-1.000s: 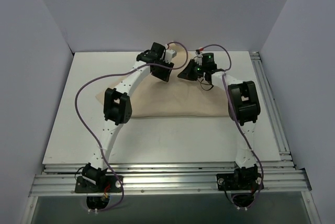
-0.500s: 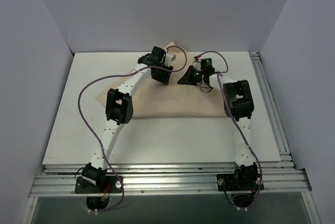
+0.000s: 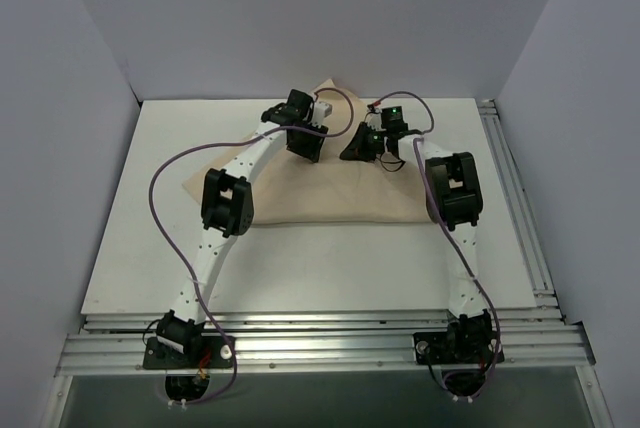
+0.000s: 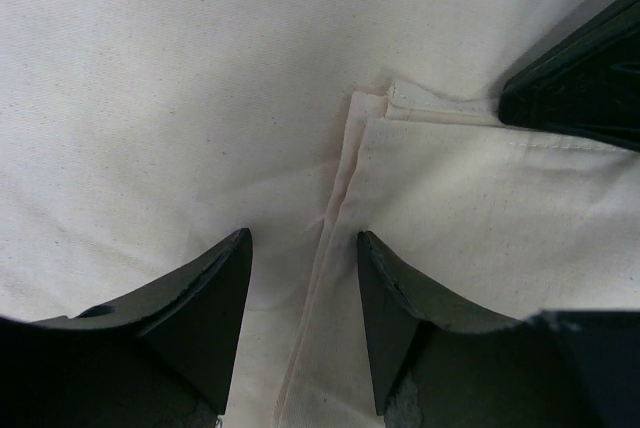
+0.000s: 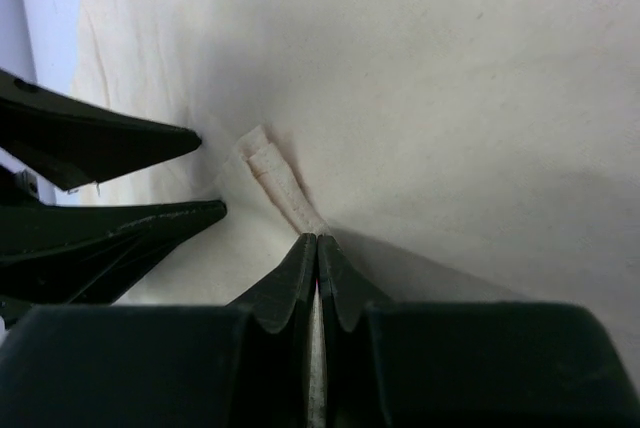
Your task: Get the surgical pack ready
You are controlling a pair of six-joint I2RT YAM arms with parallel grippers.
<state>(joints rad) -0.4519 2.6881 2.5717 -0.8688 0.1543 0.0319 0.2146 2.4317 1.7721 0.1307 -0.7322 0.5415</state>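
Tan cloth sheet [image 3: 330,196] is laid mostly flat on the white table [image 3: 150,248], in the far middle area. A tan point of it is seen against the back wall, just behind the left claw [image 3: 305,138]. Both claws are held over the far part of the sheet, near each other, with the right claw [image 3: 356,145] just to the right of the left one. Left claw is spread and nothing is clamped in it. In the left wrist view a stitched hem [image 4: 335,198] is seen running between its two fingers [image 4: 205,298], with plain cloth on both sides. Whether those fingers are touching the fabric cannot be told. A black tip of the right claw is seen at the upper right of that view, at the end of a second hem line that meets the first at a corner. Right claw is pressed together, and a narrow folded strip of the hem is pinched at its tips, as shown in the right wrist view. The strip's free end is seen sticking out beyond the tips toward the left claw's fingers, which are seen apart at the left edge of that view. The sheet around the pinch is pulled into a shallow ridge.
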